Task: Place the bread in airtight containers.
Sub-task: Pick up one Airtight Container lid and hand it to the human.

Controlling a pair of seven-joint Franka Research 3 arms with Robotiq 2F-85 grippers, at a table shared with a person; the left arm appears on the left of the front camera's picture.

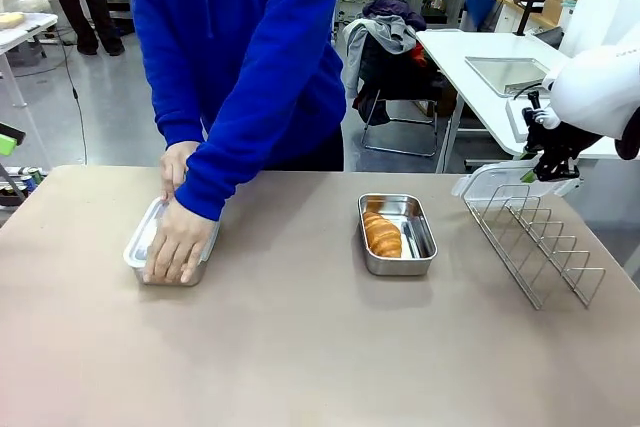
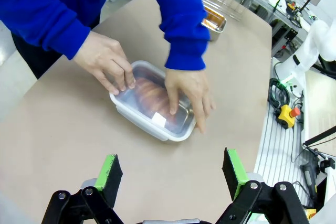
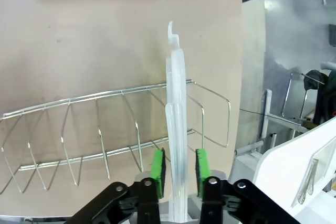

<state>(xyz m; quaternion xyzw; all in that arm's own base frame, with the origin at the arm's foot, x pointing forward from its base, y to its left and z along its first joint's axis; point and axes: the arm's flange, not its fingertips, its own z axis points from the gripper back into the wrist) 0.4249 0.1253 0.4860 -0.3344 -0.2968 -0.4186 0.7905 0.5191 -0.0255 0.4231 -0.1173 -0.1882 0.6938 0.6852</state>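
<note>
A bread roll (image 1: 382,234) lies in an uncovered steel container (image 1: 425,237) at the table's middle. The other container (image 1: 135,247) stands at the left with a person's hands (image 1: 180,242) pressing a clear lid onto it; in the left wrist view a roll (image 2: 152,95) shows through that lid. My left gripper (image 2: 173,171) hangs open above the table short of that container (image 2: 126,109). My right gripper (image 3: 180,163) is closed on a second clear lid (image 3: 176,103), which stands on edge in the wire rack (image 3: 79,129). In the front view, that gripper (image 1: 540,169) sits at the rack's far end.
The wire rack (image 1: 540,237) stands at the table's right side, near the edge. The person in a blue sweater leans over the far left of the table. A bench with a yellow emergency-stop button (image 2: 286,116) runs beside the table.
</note>
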